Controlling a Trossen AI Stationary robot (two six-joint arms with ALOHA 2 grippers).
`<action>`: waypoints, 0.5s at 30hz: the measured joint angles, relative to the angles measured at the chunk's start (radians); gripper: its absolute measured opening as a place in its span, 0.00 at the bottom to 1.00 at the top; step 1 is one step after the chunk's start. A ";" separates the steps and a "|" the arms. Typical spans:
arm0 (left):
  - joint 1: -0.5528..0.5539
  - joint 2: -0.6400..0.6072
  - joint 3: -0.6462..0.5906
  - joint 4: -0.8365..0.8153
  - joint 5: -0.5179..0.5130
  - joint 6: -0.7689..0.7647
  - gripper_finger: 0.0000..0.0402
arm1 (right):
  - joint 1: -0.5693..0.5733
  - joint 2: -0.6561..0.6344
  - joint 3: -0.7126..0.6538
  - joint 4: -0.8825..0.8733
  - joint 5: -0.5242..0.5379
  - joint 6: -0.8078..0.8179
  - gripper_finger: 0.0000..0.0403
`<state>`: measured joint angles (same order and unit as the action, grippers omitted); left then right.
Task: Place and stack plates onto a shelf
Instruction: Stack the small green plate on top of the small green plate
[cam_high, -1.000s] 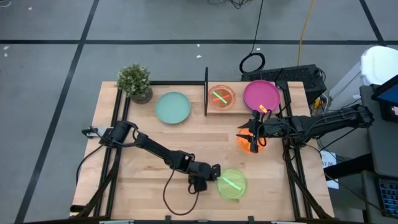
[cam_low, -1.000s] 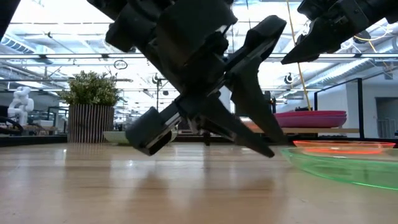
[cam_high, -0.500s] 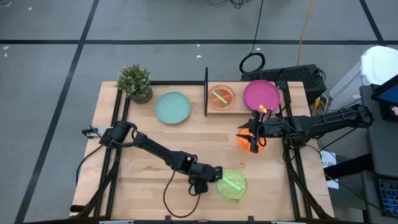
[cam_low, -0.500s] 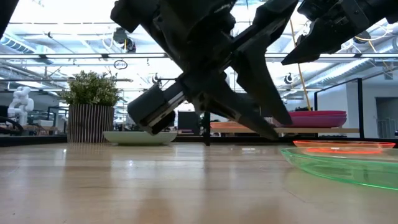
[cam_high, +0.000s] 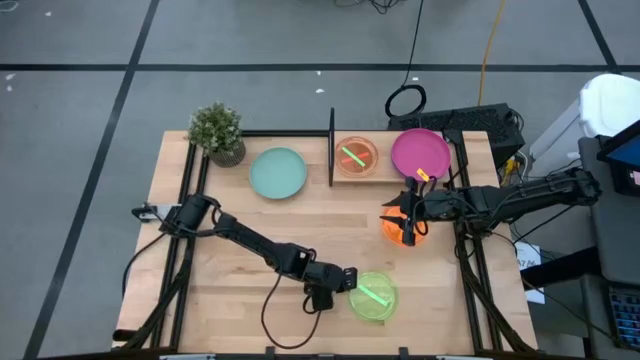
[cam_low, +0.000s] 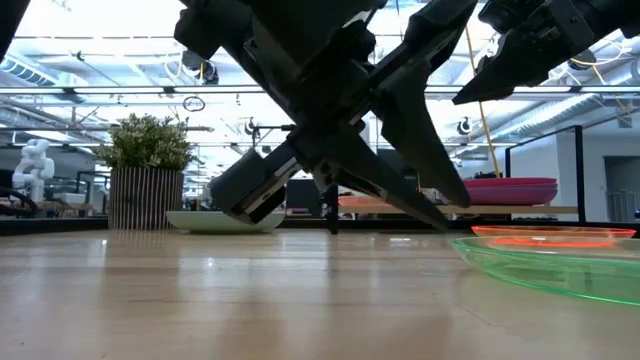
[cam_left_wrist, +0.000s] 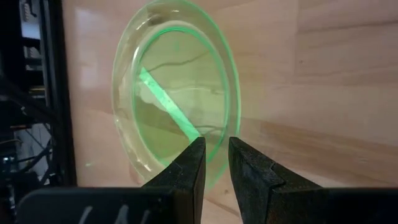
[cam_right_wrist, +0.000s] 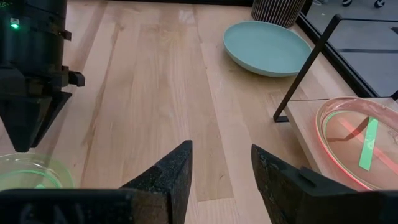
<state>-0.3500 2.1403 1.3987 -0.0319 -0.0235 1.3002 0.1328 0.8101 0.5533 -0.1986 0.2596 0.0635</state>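
Note:
A translucent green plate (cam_high: 375, 297) lies flat near the table's near edge. My left gripper (cam_high: 350, 282) is at its left rim, fingers nearly together. My right gripper (cam_high: 408, 232) hovers open above the orange plate (cam_high: 392, 225), well clear of it in the low view (cam_low: 480, 90). The shelf (cam_high: 340, 172) has a black upright panel (cam_high: 331, 148) at its left end. A pink translucent plate (cam_high: 356, 156) rests on its board. A magenta plate (cam_high: 420, 152) sits to the right of the pink one. The pale teal plate (cam_high: 278, 172) lies on the table left of the panel. My left gripper holds nothing; it hovers just above the green plate's left rim (cam_left_wrist: 216, 171), with a narrow gap between the two fingers. The fingers (cam_low: 450, 222) slant down from the table's left. The plate still lies flat on the table (cam_low: 560, 265).
A potted plant (cam_high: 216, 132) stands at the far left corner. A black cable (cam_high: 268, 318) loops on the table beside my left arm. Bare wood lies between the teal plate and the green plate.
My left gripper has edged toward the green plate's rim and tipped, its body rising in the low view. The plate has stayed flat where it was. My right arm has kept still.

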 joint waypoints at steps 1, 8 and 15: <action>-0.001 0.005 0.000 0.006 0.000 0.000 0.19 | 0.000 0.000 0.000 0.000 0.000 0.000 0.37; -0.013 0.063 0.000 0.094 -0.025 0.020 0.21 | 0.000 0.000 0.000 -0.001 -0.001 0.000 0.37; -0.017 0.066 0.000 0.122 -0.076 -0.026 0.23 | 0.000 0.000 0.000 -0.001 -0.002 -0.001 0.37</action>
<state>-0.3668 2.2059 1.3987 0.0905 -0.0991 1.2739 0.1327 0.8104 0.5533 -0.1997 0.2573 0.0622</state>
